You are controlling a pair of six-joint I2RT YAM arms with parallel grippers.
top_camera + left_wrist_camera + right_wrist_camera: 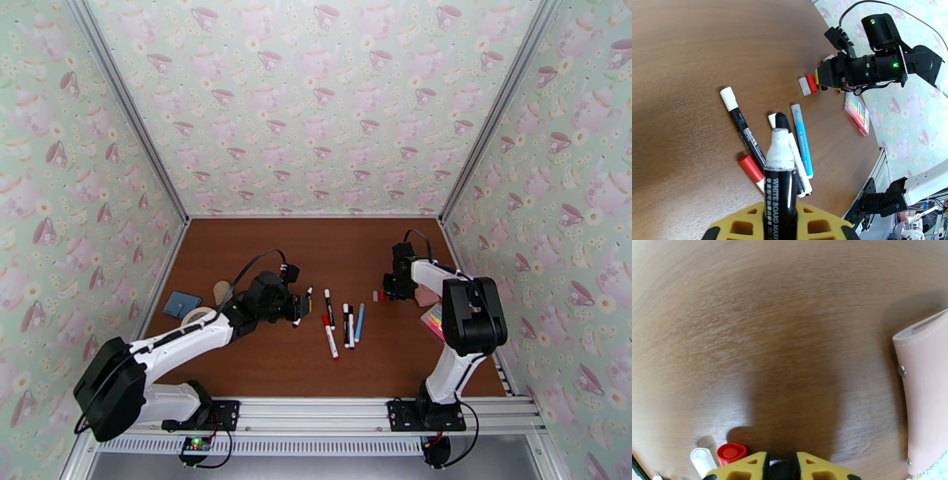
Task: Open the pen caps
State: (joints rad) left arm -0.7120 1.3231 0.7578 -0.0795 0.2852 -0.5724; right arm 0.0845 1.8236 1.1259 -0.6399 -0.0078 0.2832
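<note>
- Gripping a black pen [780, 189], the left gripper [780, 221] has its jaws clamped on the barrel, white end poking forward.
- Right gripper [782, 462] sits low on the table [790, 338], jaws narrow around a black cap [782, 472].
- Red cap [730, 453] and white cap [702, 460] lie just left of it.
- Loose pens [348, 325] rest between the arms.

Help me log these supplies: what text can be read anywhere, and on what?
"WHITE BOARD MARK", cut off below: barrel of the black marker in the left gripper.
Print on the lying black pen and blue pen: too small to read.
</note>
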